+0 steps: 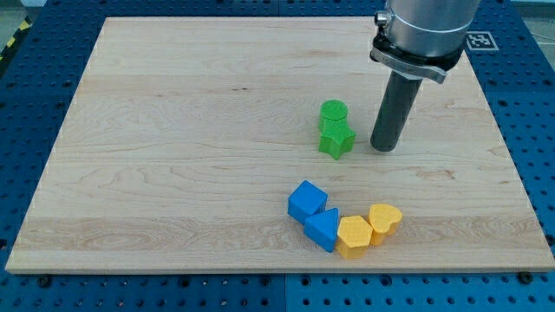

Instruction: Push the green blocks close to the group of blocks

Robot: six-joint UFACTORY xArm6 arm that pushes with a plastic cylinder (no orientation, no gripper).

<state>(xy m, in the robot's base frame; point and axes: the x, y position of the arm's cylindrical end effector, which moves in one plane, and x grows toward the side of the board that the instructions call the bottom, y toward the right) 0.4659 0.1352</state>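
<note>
Tool tip (382, 148) just right of green star block (336, 141)

The board (199, 130) under my rod is pale wood, its grain running left to right, with a matt, smooth-looking face. Around it the bench (529, 95) is blue, perforated and faintly glossy, like painted metal. My rod (395, 108) looks dark and matt down to my tip (382, 149); the collar (416, 43) above it is grey metal with a soft sheen. The green cylinder (333, 113) and green star block (336, 141) look like plastic with a fine ribbed, rough texture. The blue cube (307, 200), blue block (323, 229), yellow hexagonal block (354, 236) and yellow heart-shaped block (384, 221) show smoother, slightly satin plastic faces.
</note>
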